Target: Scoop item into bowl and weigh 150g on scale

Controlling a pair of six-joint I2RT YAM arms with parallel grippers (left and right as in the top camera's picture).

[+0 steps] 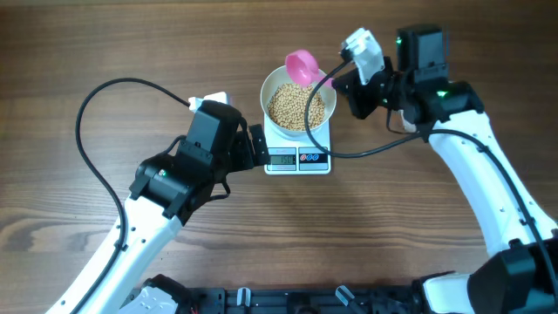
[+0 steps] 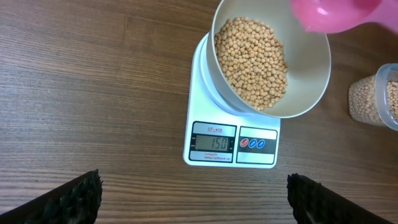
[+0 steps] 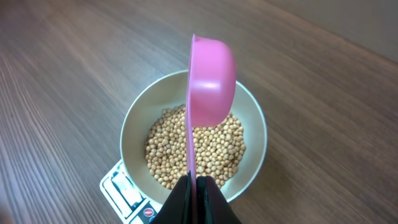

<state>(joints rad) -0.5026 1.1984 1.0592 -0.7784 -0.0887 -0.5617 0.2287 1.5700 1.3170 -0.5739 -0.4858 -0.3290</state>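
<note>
Over the bowl (image 3: 132,127), right pincer (image 3: 196,190) is clamped shut on the handle of the pink scoop (image 3: 211,74). The scoop is rolled onto its side above the beans (image 3: 217,149), not touching the rim as far as I can see. From overhead it looks empty.

Bowl sits on the scale (image 2: 202,99), mid-table. Display (image 2: 213,144) reads 150 in the left wrist view, so the target looks met. Clear tub (image 2: 376,99) with spare beans is off to one side, apart from the scale.

Left pincer (image 1: 255,146) is spread wide and holds nothing, parked just beside the display edge of the scale. It is held up clear of the scale, not touching.

My read: the step in hand is ending the pour without spoiling the number. To do it well:
- roll the scoop back level before moving, so no stragglers drop in
- lift up first, then away toward the tub, not sideways across the rim
- no contact with bowl or platform; any nudge loads the scale
- left arm off the scale body
- let the reading settle and check it again once the scoop is clear

Main risk: one late bean or a rim bump pushing it past target.
</note>
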